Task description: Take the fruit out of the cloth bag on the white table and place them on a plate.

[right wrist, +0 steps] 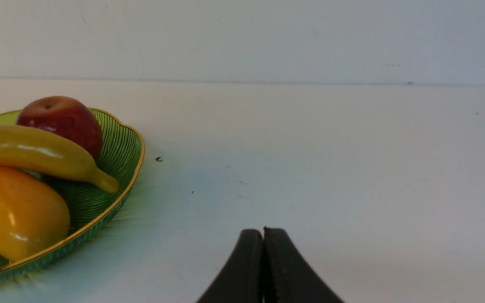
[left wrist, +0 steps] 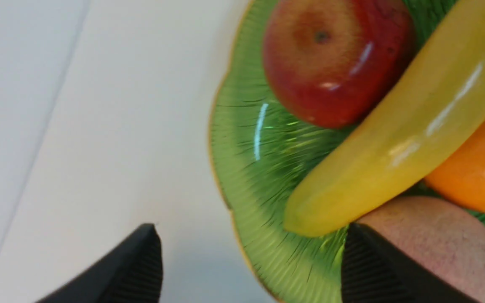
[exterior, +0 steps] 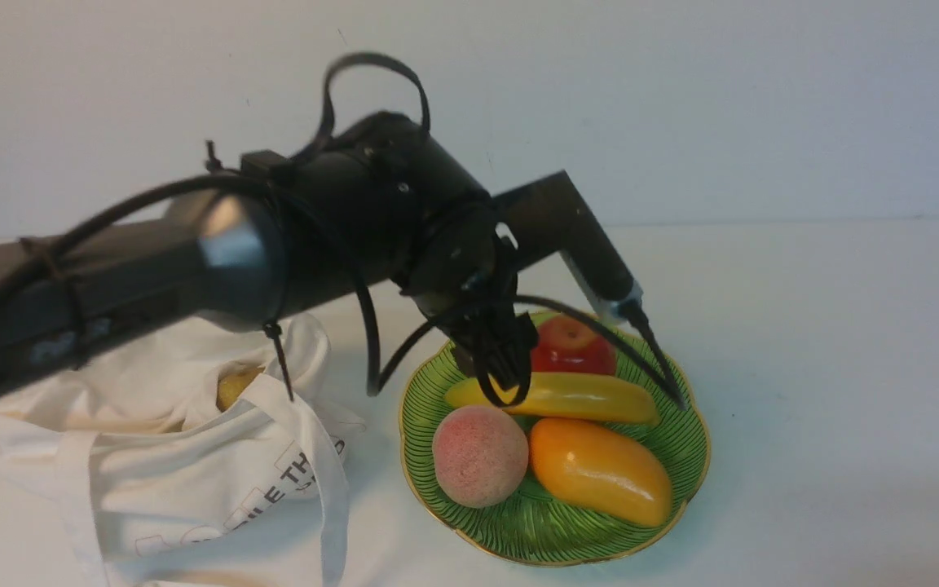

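Holding an apple (exterior: 574,346) at twelve, banana (exterior: 592,397) centrally, mango (exterior: 604,473) at four and peach (exterior: 480,456) at eight, the green plate (exterior: 551,538) sits on the white desk (exterior: 828,408); the left claw (left wrist: 251,261) is apart, the right claw (right wrist: 263,235) together.

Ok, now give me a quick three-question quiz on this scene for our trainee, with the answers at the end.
1. True or false: the left hand is open, with no fruit between its fingers.
2. Multiple choice: which fruit lies between the red apple and the orange-yellow fruit on the green plate?
a) the fuzzy pink peach
b) the yellow banana
c) a bunch of grapes
3. Fill in the blank: one dull-yellow fruit shows in the opening of the ______.

Key: 1. true; 2. b; 3. cloth bag
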`<state>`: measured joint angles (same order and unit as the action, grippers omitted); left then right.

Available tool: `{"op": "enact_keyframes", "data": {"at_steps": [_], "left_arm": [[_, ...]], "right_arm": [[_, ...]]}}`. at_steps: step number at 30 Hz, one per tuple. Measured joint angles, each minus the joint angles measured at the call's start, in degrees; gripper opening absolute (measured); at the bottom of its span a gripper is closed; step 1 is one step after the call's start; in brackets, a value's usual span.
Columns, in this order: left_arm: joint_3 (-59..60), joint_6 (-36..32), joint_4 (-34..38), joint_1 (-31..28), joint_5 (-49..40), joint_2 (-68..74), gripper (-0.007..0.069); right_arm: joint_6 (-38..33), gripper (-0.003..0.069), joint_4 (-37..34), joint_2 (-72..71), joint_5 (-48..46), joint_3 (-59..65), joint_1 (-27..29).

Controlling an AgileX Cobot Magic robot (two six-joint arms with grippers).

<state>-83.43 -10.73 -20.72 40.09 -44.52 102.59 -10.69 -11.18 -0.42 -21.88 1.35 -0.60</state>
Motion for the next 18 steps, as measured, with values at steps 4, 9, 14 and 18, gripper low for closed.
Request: {"op": "enact_keyframes", "data": {"at_steps": [4,9,14,18], "left_arm": [[-2.0,6.7,-3.3,0.0,-7.9,-7.9,0.0256],[-2.0,15.9,-3.5,0.0,-13.0,-20.3,0.0016],[-2.0,23.2,-2.4,0.0,-13.4,-33.0,-0.0008],[-1.7,27.0,-2.1,0.0,-13.7,-41.9,-0.0008]], "right_arm": [[0.0,-0.0013,0.0,0.0,0.0,0.0,0.0],[0.0,-0.0013,0.0,0.0,-0.1,0.0,0.0],[0.0,-0.0013,0.0,0.0,-0.1,0.0,0.0],[0.0,-0.0013,0.0,0.0,-0.1,0.0,0.0]]}}
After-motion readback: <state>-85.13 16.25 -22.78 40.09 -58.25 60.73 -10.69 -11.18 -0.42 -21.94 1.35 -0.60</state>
